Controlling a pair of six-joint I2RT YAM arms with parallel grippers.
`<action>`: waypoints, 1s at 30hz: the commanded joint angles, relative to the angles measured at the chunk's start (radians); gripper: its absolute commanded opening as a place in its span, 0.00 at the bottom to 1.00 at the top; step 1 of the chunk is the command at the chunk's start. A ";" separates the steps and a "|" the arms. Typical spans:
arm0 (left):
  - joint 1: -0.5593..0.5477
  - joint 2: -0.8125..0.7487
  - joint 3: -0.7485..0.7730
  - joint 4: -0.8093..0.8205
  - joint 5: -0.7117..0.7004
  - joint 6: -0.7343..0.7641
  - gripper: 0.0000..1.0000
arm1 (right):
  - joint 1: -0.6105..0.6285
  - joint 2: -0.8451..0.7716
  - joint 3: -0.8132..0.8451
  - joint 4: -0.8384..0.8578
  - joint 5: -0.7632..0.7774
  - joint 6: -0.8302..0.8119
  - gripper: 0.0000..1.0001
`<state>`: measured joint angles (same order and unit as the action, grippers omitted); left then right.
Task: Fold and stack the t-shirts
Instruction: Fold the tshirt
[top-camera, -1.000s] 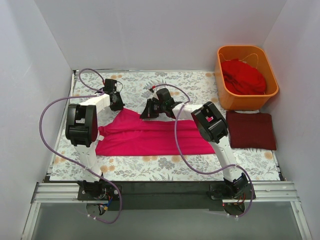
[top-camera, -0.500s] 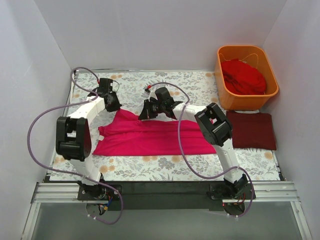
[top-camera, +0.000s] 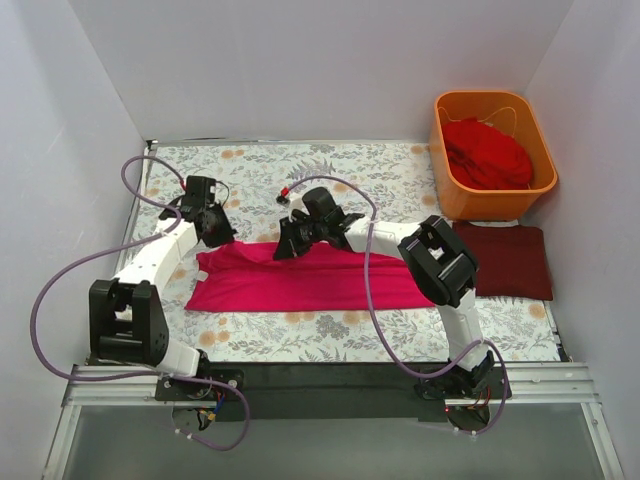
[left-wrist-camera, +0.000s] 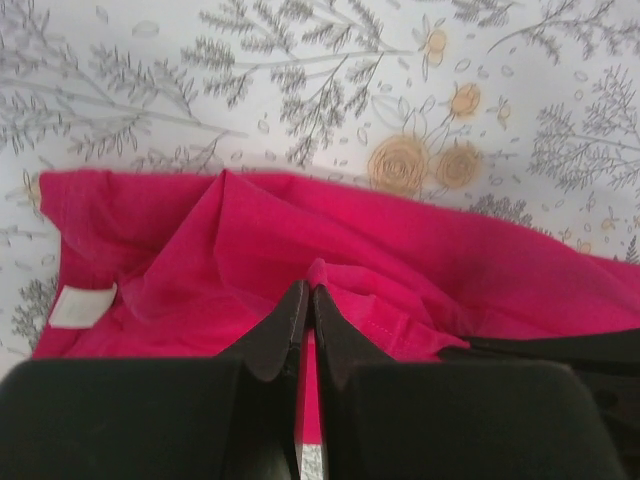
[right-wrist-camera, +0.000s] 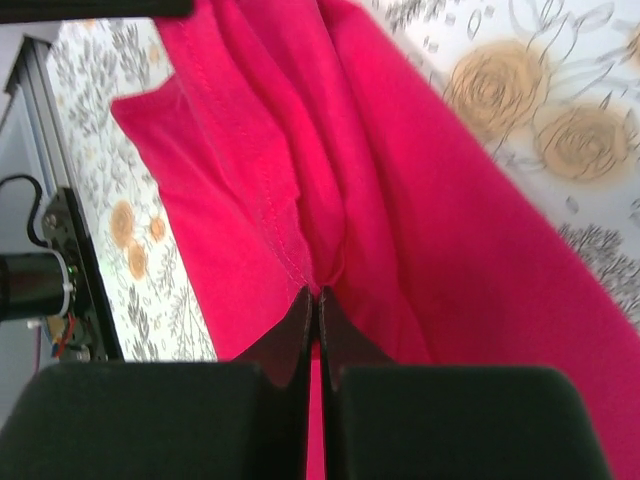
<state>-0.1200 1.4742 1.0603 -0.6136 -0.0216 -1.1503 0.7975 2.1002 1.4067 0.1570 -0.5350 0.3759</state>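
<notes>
The magenta-pink t-shirt (top-camera: 300, 280) lies partly folded as a wide band across the middle of the floral cloth. My left gripper (top-camera: 213, 238) is shut on its upper left edge (left-wrist-camera: 330, 275). My right gripper (top-camera: 285, 247) is shut on a fold of the same shirt (right-wrist-camera: 330, 270) along its top edge. The dark maroon t-shirt (top-camera: 503, 260) lies folded flat at the right. The scarlet t-shirt (top-camera: 487, 152) is crumpled inside the orange tub (top-camera: 448, 195).
The grey floral-print cloth (top-camera: 330, 170) covers the table. White walls stand close on the left, back and right. A white tag (left-wrist-camera: 82, 305) shows on the pink shirt in the left wrist view. The right arm's cable loops over the shirt.
Both grippers have moved toward the near edge, pulling the pink shirt's top edge along. The fabric they hold has been lifted higher.
</notes>
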 joint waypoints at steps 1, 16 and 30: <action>-0.003 -0.107 -0.043 -0.064 0.020 -0.058 0.00 | 0.019 -0.068 -0.028 -0.043 0.006 -0.068 0.02; -0.006 -0.337 -0.276 -0.140 0.112 -0.222 0.00 | 0.060 -0.080 -0.071 -0.111 -0.020 -0.183 0.09; -0.006 -0.463 -0.385 -0.233 0.212 -0.345 0.00 | 0.071 -0.103 -0.097 -0.155 -0.029 -0.230 0.11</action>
<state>-0.1219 1.0424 0.7055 -0.8150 0.1280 -1.4540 0.8623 2.0537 1.3251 0.0151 -0.5461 0.1783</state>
